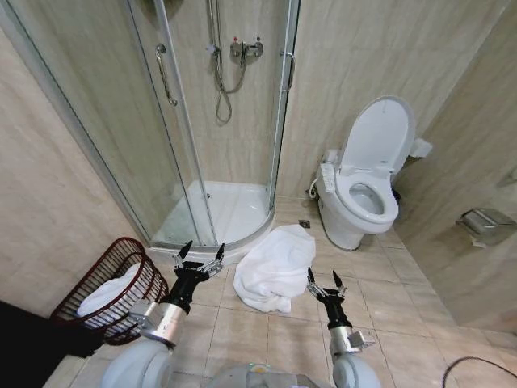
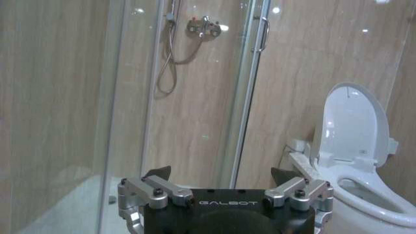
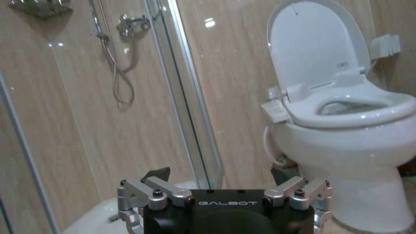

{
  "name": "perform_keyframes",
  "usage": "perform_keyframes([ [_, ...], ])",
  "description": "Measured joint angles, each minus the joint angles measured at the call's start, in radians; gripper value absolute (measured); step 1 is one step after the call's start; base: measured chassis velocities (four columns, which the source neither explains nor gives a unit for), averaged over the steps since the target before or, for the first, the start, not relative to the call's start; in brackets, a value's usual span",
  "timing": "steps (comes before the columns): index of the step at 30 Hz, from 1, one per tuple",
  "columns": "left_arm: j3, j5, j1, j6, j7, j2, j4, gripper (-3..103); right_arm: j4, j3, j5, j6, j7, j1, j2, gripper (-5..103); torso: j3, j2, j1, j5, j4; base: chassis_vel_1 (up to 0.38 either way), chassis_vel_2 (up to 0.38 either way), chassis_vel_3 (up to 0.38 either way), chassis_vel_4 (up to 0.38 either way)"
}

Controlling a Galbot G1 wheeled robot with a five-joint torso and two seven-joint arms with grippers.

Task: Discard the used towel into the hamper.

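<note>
While the used towel [image 1: 276, 267] lies crumpled on the tiled floor [image 1: 388, 315] in front of the shower cubicle [image 1: 202, 121], you have both pincers raised and empty, each pointing forward. Your left gripper [image 1: 201, 252] hangs with its 2 fingers spread wide, just off the towel's left edge and above the floor. Your right gripper [image 1: 325, 279] is also spread wide and grips nothing; it sits just off the towel's lower right edge, so the white heap lies between your 2 arms.

The hamper [image 1: 113, 289] stands low on your left against the wall, near the left arm, its dark openwork rim tipped toward you, with white cloth already lying inside it. That placement probably suits a short carry to the left once the towel is lifted.

From each wrist you look past open fingers: the left gripper [image 2: 222, 176] faces the glass and the shower fittings, the right gripper [image 3: 221, 175] faces the toilet [image 1: 363, 190], whose lid stands up. The towel is not yet touched by either pincer.
</note>
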Motion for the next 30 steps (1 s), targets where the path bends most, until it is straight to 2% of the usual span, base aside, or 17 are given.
perform_keyframes([
  [13, 0.000, 0.000, 0.000, 0.000, 0.000, 0.000, 0.000, 100, -0.026, -0.007, -0.007, 0.006, 0.005, 0.001, 0.005, 100, -0.032, -0.054, -0.022, 0.0000, 0.0000, -0.017, 0.019, 0.022, -0.015],
  [25, 0.000, 0.000, 0.000, 0.000, 0.000, 0.000, 0.000, 100, -0.063, -0.017, 0.013, 0.056, -0.011, -0.002, 0.005, 100, -0.061, -0.101, -0.040, 0.0002, 0.0000, -0.119, 0.114, 0.116, -0.127],
  [27, 0.000, 0.000, 0.000, 0.000, 0.000, 0.000, 0.000, 100, -0.061, -0.019, 0.015, 0.039, -0.028, -0.019, 0.003, 100, -0.063, -0.105, -0.041, 0.0000, 0.0000, -0.069, 0.092, 0.087, -0.081],
  [30, 0.000, 0.000, 0.000, 0.000, 0.000, 0.000, 0.000, 100, -0.052, -0.026, 0.026, -0.034, -0.036, -0.040, -0.002, 100, -0.071, -0.118, -0.046, -0.0001, -0.0001, -0.042, 0.040, 0.040, -0.040],
])
